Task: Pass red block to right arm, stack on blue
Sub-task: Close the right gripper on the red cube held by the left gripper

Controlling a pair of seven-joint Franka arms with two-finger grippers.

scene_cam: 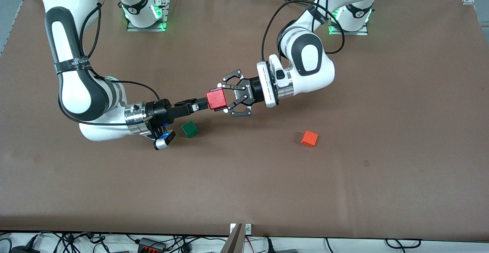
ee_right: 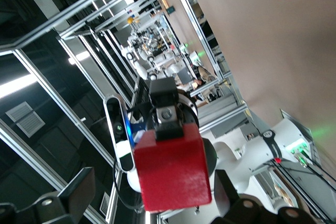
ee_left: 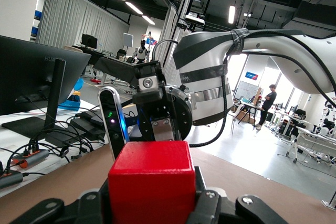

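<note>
**Mira:** While the left gripper (scene_cam: 223, 99) is clamping the red block (scene_cam: 216, 99) in the air over the middle of the table (scene_cam: 244, 192), which step are we watching?

**Tomas:** I judge it is the handover itself. The right gripper (scene_cam: 202, 104) is pointing at the block from the right arm's end, with its slim fingers parted wide. It is gripping nothing.

**Mira:** Is it touching the block?

**Tomas:** One finger is reaching over the block's top edge in the left wrist view. If it is really pressing on it, I cannot tell.

**Mira:** And the left pincer?

**Tomas:** Its black linkage fingers are squeezing two opposite faces of the cube, and the block is sitting level between them.

**Mira:** What is the next move asking for?

**Tomas:** The right fingers are needing to close on the free faces first. Only then the left should be letting go, otherwise the cube is falling.

**Mira:** And the blue cube?

**Tomas:** It is not showing anywhere. Only the green cube (scene_cam: 190, 129) and the orange cube (scene_cam: 309, 138) are lying on the table.
</note>
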